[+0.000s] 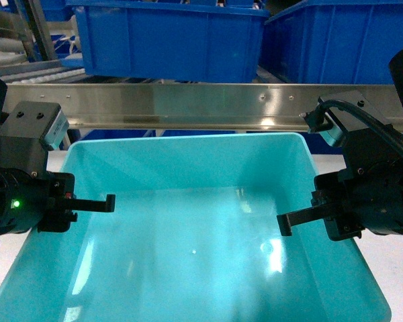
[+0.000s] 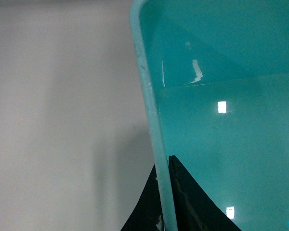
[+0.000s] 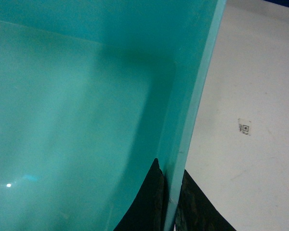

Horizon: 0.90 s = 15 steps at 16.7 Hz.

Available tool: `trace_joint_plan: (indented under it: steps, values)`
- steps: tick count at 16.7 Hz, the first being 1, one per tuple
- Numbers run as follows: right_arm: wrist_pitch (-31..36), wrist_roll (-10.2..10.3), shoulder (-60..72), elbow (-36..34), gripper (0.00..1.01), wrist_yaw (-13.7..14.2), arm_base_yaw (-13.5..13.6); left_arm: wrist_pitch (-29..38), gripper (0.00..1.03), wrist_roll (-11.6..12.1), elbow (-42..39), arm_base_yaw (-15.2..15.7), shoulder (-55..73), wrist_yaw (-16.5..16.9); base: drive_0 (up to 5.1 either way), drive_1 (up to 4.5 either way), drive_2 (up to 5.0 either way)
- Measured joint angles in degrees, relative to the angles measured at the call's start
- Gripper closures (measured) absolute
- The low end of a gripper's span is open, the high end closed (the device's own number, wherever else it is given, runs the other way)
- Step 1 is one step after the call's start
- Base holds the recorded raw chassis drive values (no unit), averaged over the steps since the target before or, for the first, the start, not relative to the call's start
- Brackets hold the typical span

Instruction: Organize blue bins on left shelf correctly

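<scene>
Tub: one light turquoise plastic tub (image 1: 188,248), rectangular, smooth sloping walls, thin rim, nothing inside; glossy floor shows light reflections.
Tub position: low and central in the head view, its far rim just beneath the steel beam (image 1: 208,106) of the shelf, over a pale floor (image 2: 58,120); whether its base rests on anything cannot be told.
Left claw: black left gripper (image 2: 166,199) clamped over the tub's left wall, one finger (image 1: 94,203) inside the tub and the other outside, rim pinched between them.
Right claw: black right gripper (image 3: 169,202) clamped over the tub's right wall in the same way, inner finger (image 1: 301,218) reaching into the tub, outer finger against the outside face.
Shelf: shiny steel rack, horizontal beam across the upper part of the head view, with rivets along it; roller track (image 1: 33,69) visible at the upper left.
Crates: two darker blue crates (image 1: 171,37) side by side on the level above the beam.
Floor mark: small square printed tag (image 3: 244,127) on the pale floor, right of the tub, well apart from it.
</scene>
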Motion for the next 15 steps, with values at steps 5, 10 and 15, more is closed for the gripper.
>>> trace_joint_plan:
  steps: [5,10,15]
  values:
    - [0.0,0.0,0.0,0.0,0.98,0.0,0.0,-0.1,1.01,0.0,0.0,0.1,0.0,0.0,-2.8,0.83,2.2]
    - [-0.1,0.0,0.0,0.0,0.98,0.0,0.0,-0.2,1.01,0.0,0.0,0.1,0.0,0.0,-4.6,1.39,3.7]
    - [0.1,0.0,0.0,0.0,0.98,0.0,0.0,-0.1,1.01,0.0,0.0,0.1,0.0,0.0,-4.6,1.39,3.7]
